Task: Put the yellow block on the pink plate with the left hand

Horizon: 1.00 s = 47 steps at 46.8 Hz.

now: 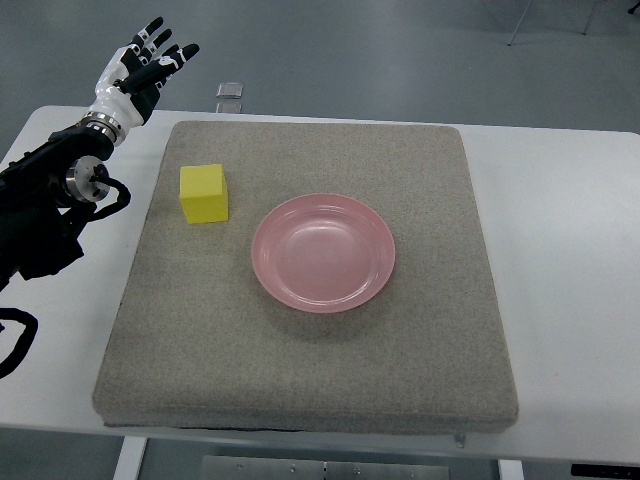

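A yellow block (204, 193) sits on the grey mat (310, 370), left of centre. To its right lies an empty pink plate (323, 252), a short gap away. My left hand (143, 64) is raised beyond the table's far-left corner, well back and left of the block, with its fingers spread and nothing in them. The black left arm runs in from the left edge. No right arm shows.
The mat covers most of a white table (570, 250). A small clear object (230, 92) lies on the floor beyond the table's far edge. Grey floor fills the background.
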Available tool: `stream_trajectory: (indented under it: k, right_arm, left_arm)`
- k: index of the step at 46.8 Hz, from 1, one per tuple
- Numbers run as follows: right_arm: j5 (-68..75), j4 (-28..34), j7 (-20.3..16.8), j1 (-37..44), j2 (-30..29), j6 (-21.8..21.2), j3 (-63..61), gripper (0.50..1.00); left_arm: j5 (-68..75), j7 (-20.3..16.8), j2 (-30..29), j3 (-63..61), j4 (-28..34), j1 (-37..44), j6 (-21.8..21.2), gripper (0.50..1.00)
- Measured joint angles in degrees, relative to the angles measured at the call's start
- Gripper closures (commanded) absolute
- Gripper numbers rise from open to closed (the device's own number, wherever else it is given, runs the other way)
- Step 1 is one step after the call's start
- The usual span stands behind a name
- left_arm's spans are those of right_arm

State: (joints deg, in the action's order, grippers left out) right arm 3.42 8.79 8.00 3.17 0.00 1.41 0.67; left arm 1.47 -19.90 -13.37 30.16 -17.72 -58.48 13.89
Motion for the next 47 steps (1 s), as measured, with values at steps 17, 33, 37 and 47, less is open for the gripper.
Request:
stream_trajectory:
  k: [17, 33, 37, 47]
  right_arm:
    - [0.0, 0.0, 0.0, 0.0, 0.0, 0.0, 0.0, 0.576]
    - [0.0, 0.0, 0.0, 0.0, 0.0, 0.0, 0.0, 0.576]
    - [0.0, 0.0, 0.0, 0.0, 0.0, 0.0, 0.0, 0.576]
    - [0.0, 0.0, 0.0, 0.0, 0.0, 0.0, 0.0, 0.576]
  left_arm:
    - [0.1, 0.4, -4.4, -6.0, -6.8, -0.5, -0.6, 0.512]
    - [3.4, 0.6, -9.2, -18.3, -14.8, -3.5, -4.6, 0.516]
    - [7.0, 0.6, -10.9, -21.1, -17.2, -4.2, -5.6, 0.516]
    - [18.6, 1.6, -13.4, -25.5, -20.0, -6.1, -5.3, 0.512]
